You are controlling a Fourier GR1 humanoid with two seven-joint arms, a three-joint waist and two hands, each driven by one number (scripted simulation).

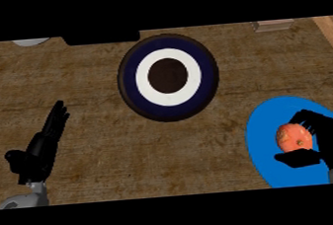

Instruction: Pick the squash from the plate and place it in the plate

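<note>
Right hand [325, 144] has its fingers curled round the squash [294, 138] over the blue plate [262, 131]; it should lift clear, then carry to the ringed plate [130, 82] (left hand [40, 151] resting, fingers straight).

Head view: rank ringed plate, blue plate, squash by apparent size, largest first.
1. Dark plate with white ring and blue plate: look about alike; the blue plate is cut off by the view's edge, so no ranking between them.
2. Squash: clearly smallest, over the blue plate with the right hand curled round it.
</note>
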